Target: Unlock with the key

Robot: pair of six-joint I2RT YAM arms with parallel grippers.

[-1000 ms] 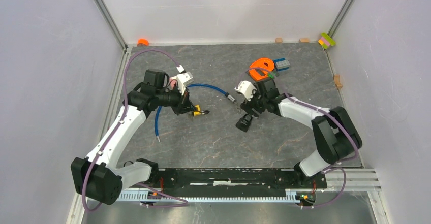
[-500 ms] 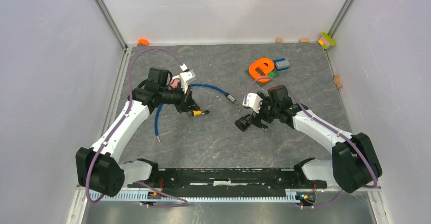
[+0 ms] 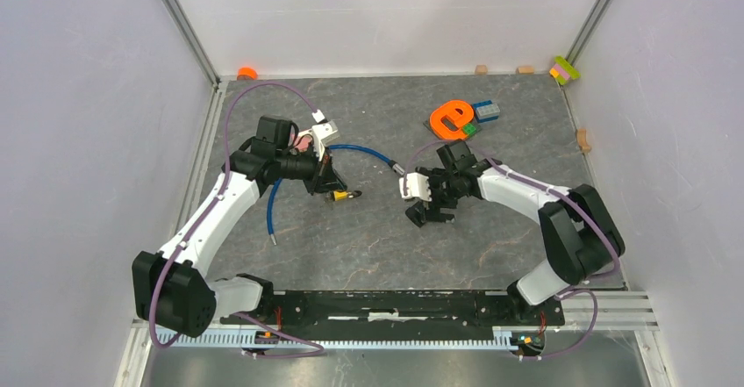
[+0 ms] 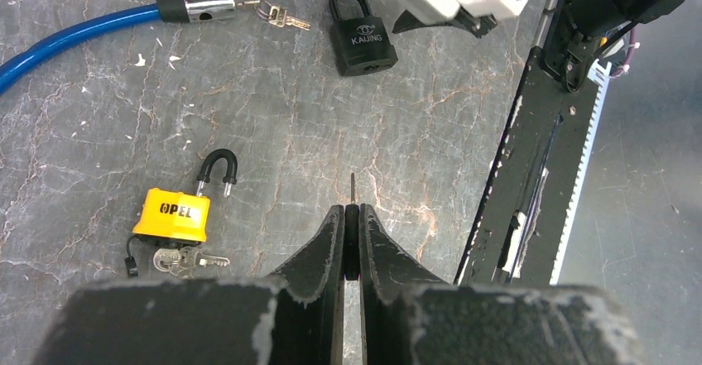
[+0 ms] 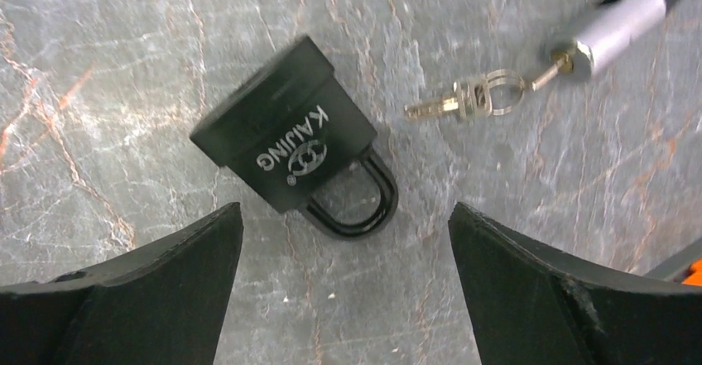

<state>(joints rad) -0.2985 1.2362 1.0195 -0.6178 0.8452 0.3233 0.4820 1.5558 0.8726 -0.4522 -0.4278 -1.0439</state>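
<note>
You are hovering spread right pincer [image 5: 345,216] over black padlock [image 5: 286,146], lying diagonally between jaws, shackle pointing back toward wrist; left pincer [image 4: 352,216], farther off, pinching thin key [image 4: 352,187].

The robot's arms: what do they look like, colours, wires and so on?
The left arm and right arm have white tube-like links between chunky black joints, with a purple cable running along each. The left gripper and right gripper each have two black wedge-shaped fingers, worn pale at some edges, and a white camera block sits at each wrist.
</note>
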